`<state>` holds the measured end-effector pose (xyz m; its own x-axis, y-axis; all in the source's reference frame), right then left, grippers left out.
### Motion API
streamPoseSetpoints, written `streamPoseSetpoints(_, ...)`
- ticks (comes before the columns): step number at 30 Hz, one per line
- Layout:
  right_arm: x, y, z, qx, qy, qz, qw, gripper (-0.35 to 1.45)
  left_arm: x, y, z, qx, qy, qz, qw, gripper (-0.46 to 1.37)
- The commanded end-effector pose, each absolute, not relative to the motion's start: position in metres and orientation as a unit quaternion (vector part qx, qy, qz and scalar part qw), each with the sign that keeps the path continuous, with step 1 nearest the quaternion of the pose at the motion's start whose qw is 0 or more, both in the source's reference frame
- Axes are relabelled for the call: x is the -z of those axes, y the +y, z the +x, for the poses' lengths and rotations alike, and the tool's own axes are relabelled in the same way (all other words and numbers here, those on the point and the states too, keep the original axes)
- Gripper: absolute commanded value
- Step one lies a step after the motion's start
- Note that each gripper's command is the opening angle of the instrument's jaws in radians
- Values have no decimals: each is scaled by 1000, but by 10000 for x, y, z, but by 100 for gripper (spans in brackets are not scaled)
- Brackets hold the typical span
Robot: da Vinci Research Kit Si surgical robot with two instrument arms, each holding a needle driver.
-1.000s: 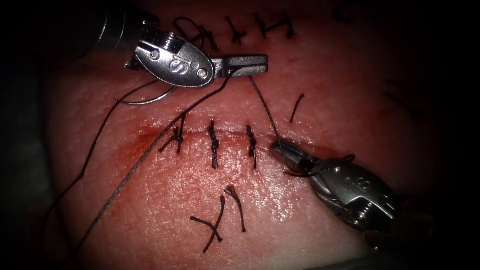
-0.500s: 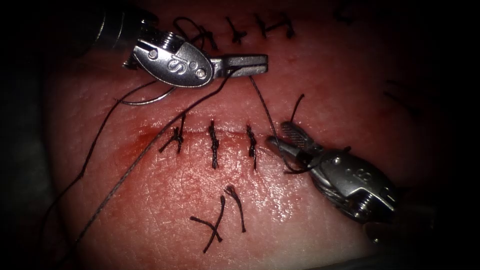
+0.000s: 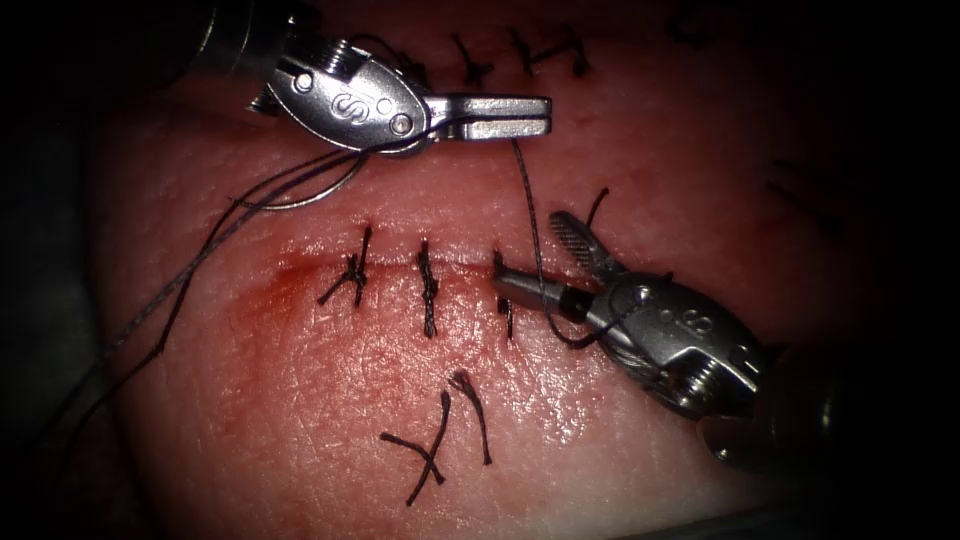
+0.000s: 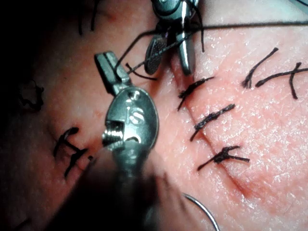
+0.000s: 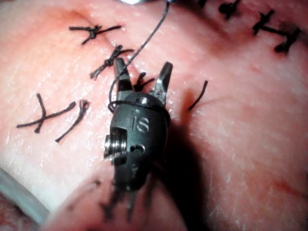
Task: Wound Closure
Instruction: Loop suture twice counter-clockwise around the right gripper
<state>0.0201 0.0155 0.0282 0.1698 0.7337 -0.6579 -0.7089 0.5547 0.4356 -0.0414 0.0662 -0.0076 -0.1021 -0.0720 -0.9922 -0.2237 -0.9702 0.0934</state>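
The left tool [image 3: 500,115] sits above the cut [image 3: 430,262], its jaws closed flat on the thread [image 3: 528,205]. From there the thread runs down to the right tool [image 3: 545,265], where it loops around the tool's neck. The right tool lies over the right end of the cut with its jaws spread wide in a V, one on each side of the thread, holding nothing. The needle [image 3: 300,200] lies loose on the tissue [image 3: 330,400] above the left part of the cut, below the left tool's wrist, its curve resting on the skin and held by neither tool. More thread trails from there off to the left. Three knotted stitches [image 3: 427,288] cross the cut, and cut ends of thread [image 3: 440,440] lie below it
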Motion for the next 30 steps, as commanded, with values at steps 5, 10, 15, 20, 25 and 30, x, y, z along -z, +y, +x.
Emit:
streamPoseSetpoints(5,-287,153,208,-448,460,30,766,96,76,669,-422,-712,92,-694,47,-35)
streamPoseSetpoints(10,-288,151,215,-424,479,50,767,93,70,672,-430,-696,80,-712,44,-35)
streamPoseSetpoints(15,-286,149,217,-407,503,59,761,92,58,681,-429,-687,71,-722,42,-35)
streamPoseSetpoints(20,-284,148,219,-382,555,68,736,94,40,684,-430,-680,60,-730,45,-35)
streamPoseSetpoints(25,-275,148,220,-364,615,68,696,92,24,679,-433,-677,57,-732,44,-35)
streamPoseSetpoints(30,-262,151,222,-356,652,77,665,89,8,670,-437,-677,53,-732,47,-35)
